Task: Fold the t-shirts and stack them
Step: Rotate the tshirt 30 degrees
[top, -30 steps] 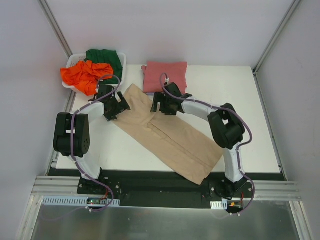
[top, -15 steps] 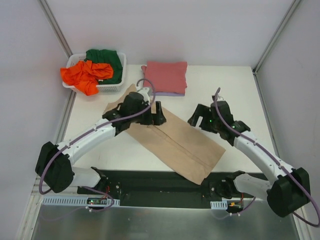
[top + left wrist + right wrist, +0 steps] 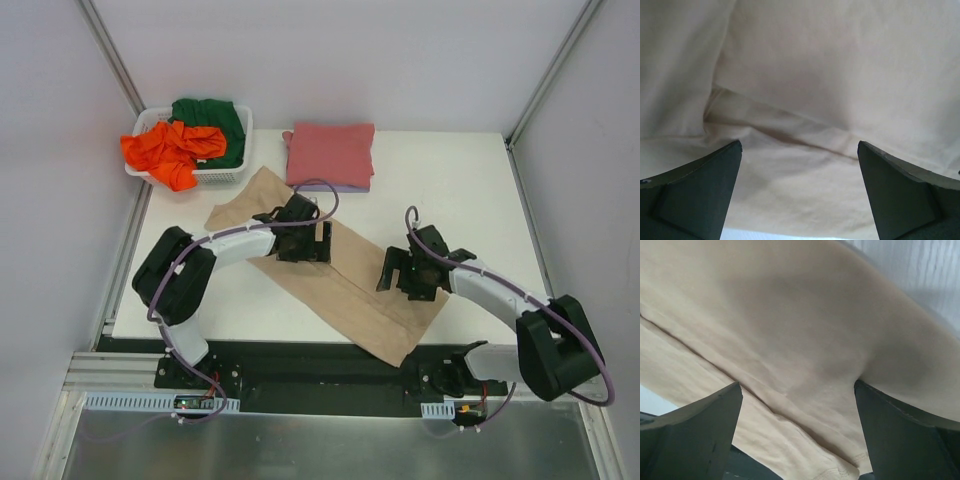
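While you look down from above, count five t-shirts, two tools and one basket, and place everything against the tan-beige t-shirt [image 3: 350, 295]. That shirt is a long, narrow, folded band of soft matte cloth. It lies flat and slantwise on the white bench [image 3: 470, 180], with a straight fold edge running along its length.

Your left tool [image 3: 318, 243] sits over the upper half of the tan shirt with its dark, wedge-shaped fingers [image 3: 695, 195] spread wide, holding nothing. Its wrist camera shows smooth cloth and one soft raised ridge between them.

Your right tool [image 3: 392, 277] is at the tan shirt's lower right edge, also open and empty. Its wrist view shows cloth draping in gentle folds, a stitched hem low in the picture, and a patch of bare bench beyond.

Just past the tan shirt's far end lies a pinkish-red t-shirt [image 3: 330, 152], folded into a neat, thick rectangle. It rests on a pale lavender t-shirt [image 3: 347, 187], of which only a thin edge shows.

Off the tan shirt's far left corner stands the white slotted plastic basket [image 3: 225, 175]. An orange t-shirt [image 3: 170, 150] lies crumpled in it and spills over its near rim. A dark green t-shirt [image 3: 215, 118] is bunched behind the orange one.
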Robot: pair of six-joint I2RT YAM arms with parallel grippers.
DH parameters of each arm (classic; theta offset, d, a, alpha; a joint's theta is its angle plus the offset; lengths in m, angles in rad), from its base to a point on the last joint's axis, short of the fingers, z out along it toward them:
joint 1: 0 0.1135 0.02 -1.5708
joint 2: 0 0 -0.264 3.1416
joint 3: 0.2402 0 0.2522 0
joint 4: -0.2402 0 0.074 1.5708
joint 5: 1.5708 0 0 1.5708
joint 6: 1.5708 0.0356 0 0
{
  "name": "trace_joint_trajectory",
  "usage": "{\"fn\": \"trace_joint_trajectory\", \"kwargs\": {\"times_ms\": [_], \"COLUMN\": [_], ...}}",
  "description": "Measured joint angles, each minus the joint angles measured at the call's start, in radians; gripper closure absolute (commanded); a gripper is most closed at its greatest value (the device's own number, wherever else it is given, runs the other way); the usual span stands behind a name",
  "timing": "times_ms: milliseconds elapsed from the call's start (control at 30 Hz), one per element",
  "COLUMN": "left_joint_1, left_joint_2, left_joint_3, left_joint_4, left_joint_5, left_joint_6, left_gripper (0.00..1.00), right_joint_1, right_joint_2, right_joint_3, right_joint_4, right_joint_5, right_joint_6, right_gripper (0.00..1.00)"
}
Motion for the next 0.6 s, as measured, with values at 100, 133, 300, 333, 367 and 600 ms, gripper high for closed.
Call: {"fn": "trace_joint_trajectory", "kwargs": {"times_ms": [100,133,300,333,367,600], "left_joint_1": [0.048,0.064,0.117,0.121,0.121,0.007], "left_joint_2": [0.050,0.060,0.090,0.090,0.089,-0.027], "left_joint_3": [0.048,0.065,0.100,0.101,0.101,0.069], "left_joint_4": [0.005,0.005,0.015,0.015,0.014,-0.014], "left_joint_5": [-0.013,-0.010,-0.016,-0.016,-0.013,-0.018], "left_joint_6": [0.000,0.001,0.004,0.007,0.012,0.072], "left_gripper": [0.01,0.01,0.01,0.01,0.01,0.01], "right_joint_1": [-0.012,-0.018,-0.048,-0.051,-0.054,-0.079], "right_joint_2": [0.073,0.094,0.160,0.161,0.157,-0.085], "right_joint_3": [0.048,0.064,0.116,0.117,0.118,0.105], "right_joint_4": [0.017,0.020,0.053,0.057,0.057,0.018], "right_joint_5": [-0.008,-0.010,-0.021,-0.021,-0.021,0.030], "right_joint_6": [-0.013,-0.017,-0.027,-0.030,-0.032,-0.027], "right_gripper": [0.04,0.04,0.04,0.04,0.04,0.04]}}
